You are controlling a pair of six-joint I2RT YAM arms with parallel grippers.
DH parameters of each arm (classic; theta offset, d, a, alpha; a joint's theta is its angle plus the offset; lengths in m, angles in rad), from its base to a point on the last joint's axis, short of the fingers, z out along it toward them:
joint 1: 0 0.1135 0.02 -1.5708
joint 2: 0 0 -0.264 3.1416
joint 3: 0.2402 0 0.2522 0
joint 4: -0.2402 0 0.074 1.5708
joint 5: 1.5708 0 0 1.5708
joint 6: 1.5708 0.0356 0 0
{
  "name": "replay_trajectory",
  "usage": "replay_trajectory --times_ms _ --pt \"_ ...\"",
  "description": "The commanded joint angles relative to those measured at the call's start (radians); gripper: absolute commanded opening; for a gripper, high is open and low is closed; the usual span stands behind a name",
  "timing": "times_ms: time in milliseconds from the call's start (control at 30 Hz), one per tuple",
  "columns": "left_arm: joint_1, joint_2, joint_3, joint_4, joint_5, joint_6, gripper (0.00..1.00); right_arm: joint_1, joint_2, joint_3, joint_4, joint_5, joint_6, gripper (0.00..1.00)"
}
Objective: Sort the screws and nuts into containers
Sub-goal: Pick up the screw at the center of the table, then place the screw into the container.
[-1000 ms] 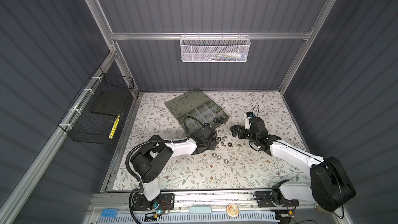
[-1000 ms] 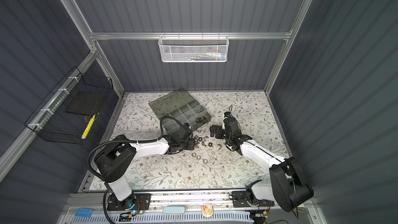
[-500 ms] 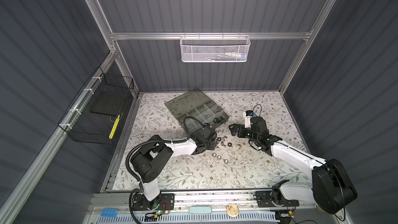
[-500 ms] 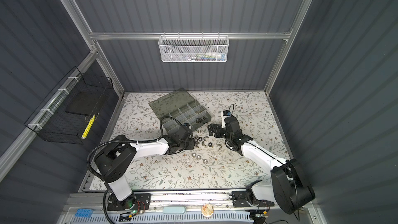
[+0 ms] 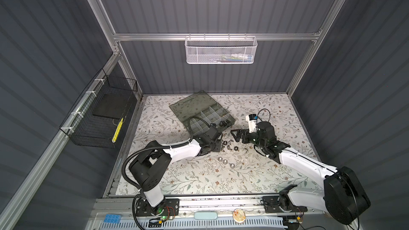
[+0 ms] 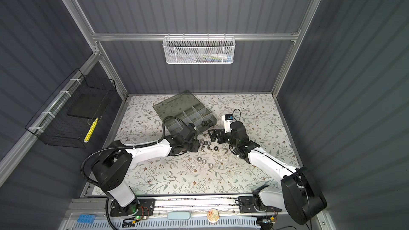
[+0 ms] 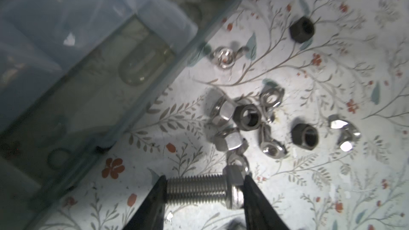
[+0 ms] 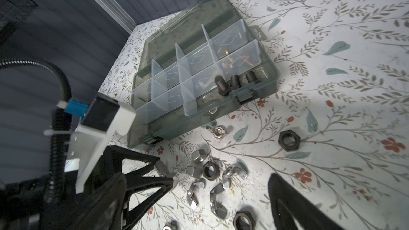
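Left wrist: left claw [image 7: 203,188] is clamped end-to-end on a silver bolt [image 7: 194,190], one finger [image 7: 152,200] on the thread tip and the other on the head. The bolt lies crosswise between the jaws, low over the floral worktop [image 7: 309,195]. Can't tell if it touches.

Just past the bolt head is a loose nuts cluster [image 7: 247,118]: silver hex, dark hex and wing nuts, several touching. Two dark hex nuts sit apart. One wing nut [image 7: 223,58] is just beside the front wall of the organizer case [image 7: 88,89], which is blurred here.

Right wrist: the case is open, with its lid [image 8: 194,14] lying flat behind it. Three black screws [image 8: 234,82] sit side by side in the end compartment of the near row. Brass pieces [image 8: 230,59] are in the compartment behind that one.

Top view: right claw [image 5: 237,137] has its jaws wide apart and grips nothing. It sits near the case corner, across the nut cluster from the left claw. Three silver nuts [image 5: 225,162] lie in a row nearer the robot bases, apart from the cluster.
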Motion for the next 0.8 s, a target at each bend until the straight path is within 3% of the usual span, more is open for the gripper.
replay_trajectory --times_ms 0,133,367,767 --pt "0.071 -0.069 0.046 -0.034 0.035 0.007 0.44 0.005 -0.022 -0.015 0.033 -0.017 -0.019 0.99" --pt "0.147 -0.106 0.057 -0.047 0.020 0.022 0.44 0.008 -0.017 -0.012 0.032 -0.019 -0.019 0.99" --pt "0.232 -0.046 0.092 -0.087 0.009 0.042 0.45 0.013 -0.002 -0.008 0.033 -0.019 -0.019 0.99" --pt "0.237 0.012 0.036 0.022 0.130 -0.024 0.45 0.014 0.025 0.005 0.025 -0.010 -0.017 0.99"
